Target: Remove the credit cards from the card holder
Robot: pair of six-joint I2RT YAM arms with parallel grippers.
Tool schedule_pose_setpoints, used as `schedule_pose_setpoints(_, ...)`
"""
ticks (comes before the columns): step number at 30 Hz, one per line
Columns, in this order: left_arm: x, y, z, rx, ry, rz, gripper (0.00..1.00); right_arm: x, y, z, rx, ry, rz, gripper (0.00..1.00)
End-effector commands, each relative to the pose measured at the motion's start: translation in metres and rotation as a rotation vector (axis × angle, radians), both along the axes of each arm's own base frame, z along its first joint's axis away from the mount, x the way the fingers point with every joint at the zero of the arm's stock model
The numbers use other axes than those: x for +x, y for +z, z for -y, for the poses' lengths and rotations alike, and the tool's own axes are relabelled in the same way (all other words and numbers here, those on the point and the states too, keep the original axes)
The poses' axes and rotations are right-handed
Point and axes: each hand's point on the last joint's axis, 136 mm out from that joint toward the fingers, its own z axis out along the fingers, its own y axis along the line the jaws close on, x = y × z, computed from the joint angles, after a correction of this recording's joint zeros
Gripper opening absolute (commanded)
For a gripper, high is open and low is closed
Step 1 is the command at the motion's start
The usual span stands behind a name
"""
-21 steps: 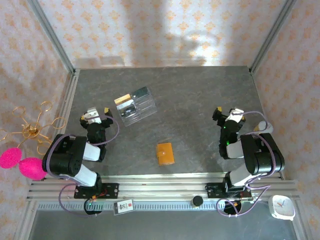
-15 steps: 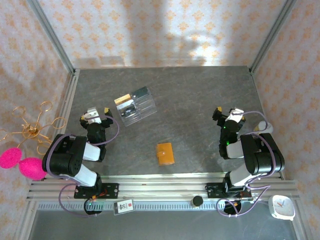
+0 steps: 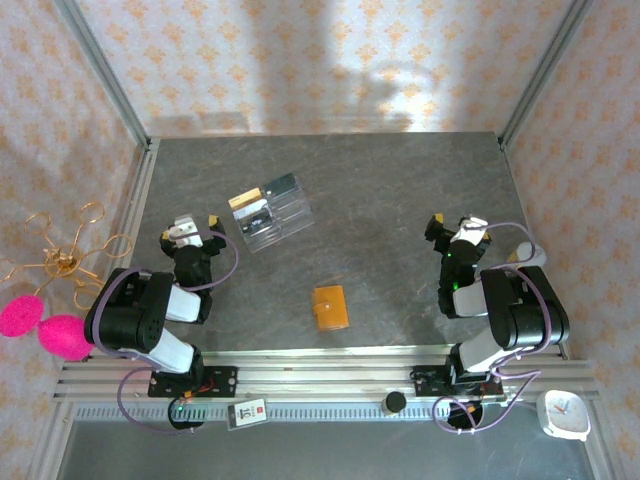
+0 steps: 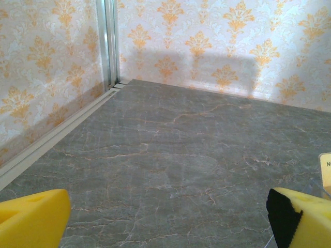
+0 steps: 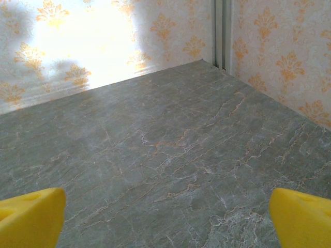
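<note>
The card holder (image 3: 331, 307), a tan-orange folded wallet, lies closed on the grey table near the front edge, between the two arms. The credit cards are hidden. My left gripper (image 3: 190, 230) hovers above the table's left side, well left of the holder. In the left wrist view this gripper (image 4: 168, 217) is open, its yellow fingertips (image 4: 33, 217) far apart over bare table. My right gripper (image 3: 455, 228) sits at the right side, also away from the holder. The right wrist view shows it (image 5: 168, 217) open, with nothing between its yellow fingertips (image 5: 302, 217).
A clear acrylic tiered stand (image 3: 269, 212) stands behind and to the right of the left gripper; its edge (image 4: 326, 173) reaches into the left wrist view. Patterned walls enclose the table (image 3: 380, 190) on three sides. A gold wire ornament (image 3: 60, 255) and pink balls (image 3: 45, 330) lie outside the left wall.
</note>
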Motion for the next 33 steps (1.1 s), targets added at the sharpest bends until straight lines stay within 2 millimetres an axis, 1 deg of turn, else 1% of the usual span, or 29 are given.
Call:
schedule_pose_setpoints(1,0.005,0.012,0.002,0.01,-0.006,0.041,1.0,0.0,0.009,0.001,0.012,-0.005,0.042,1.0)
schedule_pose_setpoints(28,0.006,0.012,0.002,0.01,-0.008,0.042,1.0,0.0,0.009,0.001,0.013,-0.005,0.039,1.0)
schedule_pose_setpoints(30,0.002,0.017,0.0,0.016,0.014,0.058,1.0,0.001,0.012,0.001,0.012,-0.005,0.046,1.0)
schedule_pose_setpoints(33,-0.004,0.035,0.008,0.056,0.032,0.062,1.0,0.012,0.021,0.005,0.013,-0.038,-0.003,1.0)
